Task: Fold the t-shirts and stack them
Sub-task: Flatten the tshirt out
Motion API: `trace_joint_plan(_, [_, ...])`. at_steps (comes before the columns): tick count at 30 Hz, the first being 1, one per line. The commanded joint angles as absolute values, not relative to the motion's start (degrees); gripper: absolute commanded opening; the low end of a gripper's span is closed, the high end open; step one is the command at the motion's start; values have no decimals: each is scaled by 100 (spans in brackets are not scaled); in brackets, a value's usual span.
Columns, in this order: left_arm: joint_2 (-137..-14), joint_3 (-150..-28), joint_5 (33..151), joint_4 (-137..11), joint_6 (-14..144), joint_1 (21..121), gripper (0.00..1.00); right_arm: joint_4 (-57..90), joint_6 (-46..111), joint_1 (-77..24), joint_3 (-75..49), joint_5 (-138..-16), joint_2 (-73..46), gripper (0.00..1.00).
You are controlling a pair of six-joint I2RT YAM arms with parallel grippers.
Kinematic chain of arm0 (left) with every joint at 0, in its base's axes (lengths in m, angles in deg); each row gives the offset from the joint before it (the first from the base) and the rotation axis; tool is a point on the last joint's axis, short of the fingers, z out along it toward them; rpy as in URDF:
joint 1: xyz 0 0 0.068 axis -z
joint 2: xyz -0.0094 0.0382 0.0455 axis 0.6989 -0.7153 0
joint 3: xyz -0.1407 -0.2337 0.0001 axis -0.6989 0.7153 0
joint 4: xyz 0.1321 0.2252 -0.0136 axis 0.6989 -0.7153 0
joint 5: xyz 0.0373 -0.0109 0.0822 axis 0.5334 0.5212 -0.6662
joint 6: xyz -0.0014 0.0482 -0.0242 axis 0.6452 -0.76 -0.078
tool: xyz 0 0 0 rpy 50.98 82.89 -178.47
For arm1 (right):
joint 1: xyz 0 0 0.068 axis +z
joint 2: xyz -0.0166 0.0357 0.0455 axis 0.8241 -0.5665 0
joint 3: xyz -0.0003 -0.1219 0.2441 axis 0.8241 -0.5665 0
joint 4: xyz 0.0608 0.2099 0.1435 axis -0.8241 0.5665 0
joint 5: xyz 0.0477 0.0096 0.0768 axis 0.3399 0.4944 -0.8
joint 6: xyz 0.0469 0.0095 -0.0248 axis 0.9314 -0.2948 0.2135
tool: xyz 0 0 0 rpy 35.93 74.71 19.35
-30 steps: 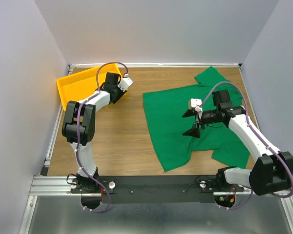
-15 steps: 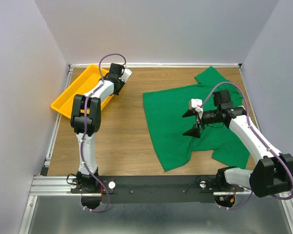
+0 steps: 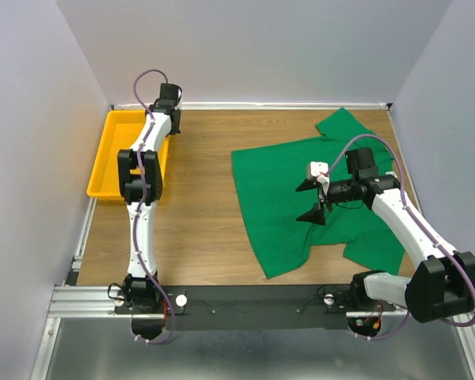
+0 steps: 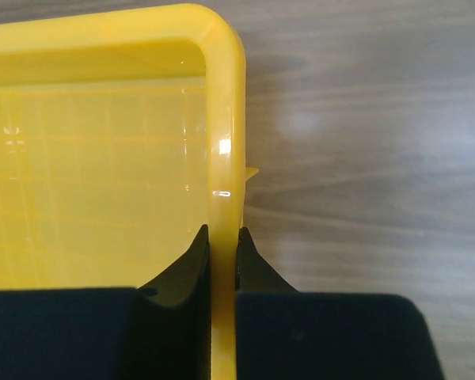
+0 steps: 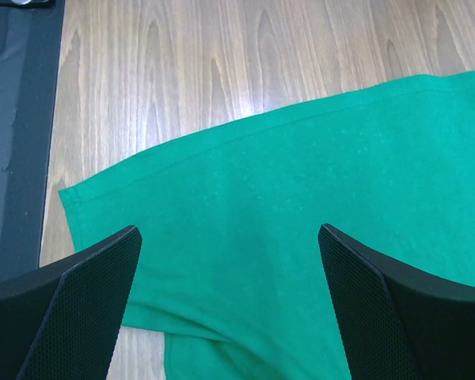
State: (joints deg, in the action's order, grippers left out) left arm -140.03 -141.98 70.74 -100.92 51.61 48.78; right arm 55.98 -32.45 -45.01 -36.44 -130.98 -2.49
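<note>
1. Left gripper (image 4: pixel 222 235): jaws pinched on the rim of the yellow tray (image 4: pixel 226 119), on the long side facing the table's middle, near a corner.
2. Tray sits at the far-left corner of the table (image 3: pixel 206 229), long side along the left edge. Its gridded floor shows in the wrist view.
3. Green t-shirt (image 3: pixel 269 182) lies spread on the right half, one sleeve toward the far-right corner.
4. Right gripper (image 5: pixel 228 231): fingers spread wide above the shirt.
5. Bare wood runs between tray and shirt.

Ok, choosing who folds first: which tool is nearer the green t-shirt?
Right. The right tool hangs open over the green t-shirt; the left tool is far off, shut on the yellow tray.
</note>
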Motion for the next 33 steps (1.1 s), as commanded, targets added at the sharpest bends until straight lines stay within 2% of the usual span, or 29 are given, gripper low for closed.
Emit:
trace_joint_plan(1, [-14342,-14946,6871,-10208,5537,4636,0,5700,-3279,-4521,-3727,-13015,-237,100])
trace_joint_plan(6, [-14282,-15061,6958,-10015,5387,4504,47,5700,-3280,-4521,-3727,-12989,-307,100])
trace_joint_plan(11, [-13658,-14947,7204,-9612,5308,4521,57,5691,-3218,-4521,-3666,-12848,-378,100])
trace_joint_plan(12, [-13283,-14816,7222,-9532,5308,4539,61,5691,-3183,-4521,-3648,-12761,-378,100])
trace_joint_plan(16, [-11990,-13948,7467,-8804,5343,4828,64,5315,-2561,-4547,-3552,-12217,-334,100])
trace_joint_plan(18, [-11175,-12967,8142,-8171,5595,4969,98,4937,-1747,-4574,-3534,-11421,-360,100])
trace_joint_plan(19, [-10952,-12604,8528,-7969,5772,5022,98,4578,-1515,-4600,-3534,-11137,-386,100])
trace_joint_plan(20, [-10758,-12217,9489,-7497,6000,5057,98,4392,-1278,-4705,-3534,-10882,-430,100])
trace_joint_plan(23, [-10300,-10863,10743,-6835,6915,5119,98,3804,-285,-5090,-3508,-10029,-553,100])
trace_joint_plan(26, [-10221,-10088,10738,-6833,7153,5566,92,3485,489,-5521,-3428,-9500,-711,100])
trace_joint_plan(27, [-10168,-9895,10712,-6764,7223,5802,85,3406,674,-5714,-3420,-9264,-772,99])
trace_joint_plan(29, [-10115,-9263,10380,-6536,7547,6041,79,3300,1027,-6049,-3358,-9165,-878,97])
trace_joint_plan(31, [-10185,-8806,10176,-6420,7837,6356,60,3239,1132,-6243,-3349,-9306,-1027,94])
trace_joint_plan(33, [-10456,-8725,9518,-6656,7971,6507,47,3256,1211,-6331,-3332,-9298,-1150,93])
